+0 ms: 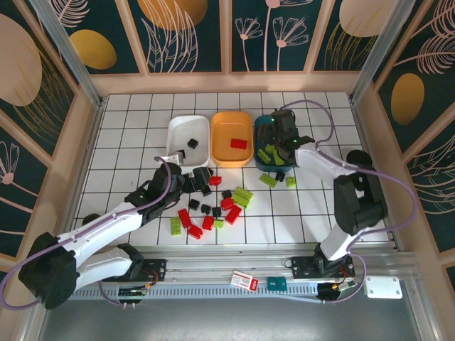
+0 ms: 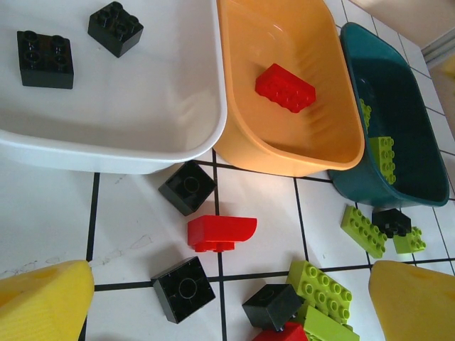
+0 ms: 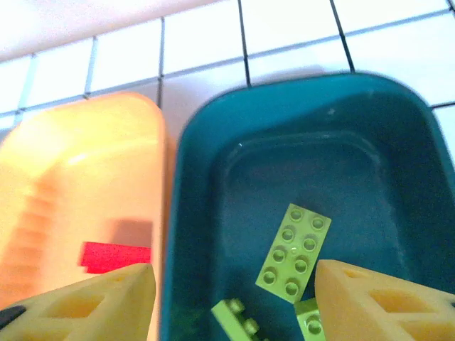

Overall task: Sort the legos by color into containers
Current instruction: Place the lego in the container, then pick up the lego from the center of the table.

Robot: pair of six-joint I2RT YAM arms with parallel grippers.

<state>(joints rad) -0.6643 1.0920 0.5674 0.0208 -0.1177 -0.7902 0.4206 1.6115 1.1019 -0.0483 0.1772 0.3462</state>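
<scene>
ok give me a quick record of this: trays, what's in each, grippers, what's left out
white tray: two black bricks
orange tray: one red brick
teal tray: at least three green bricks
left gripper: open, empty, low over the loose bricks near the white tray
right gripper: open, empty, above the teal tray
table: loose bricks in red, green and black, not yet sorted
</scene>
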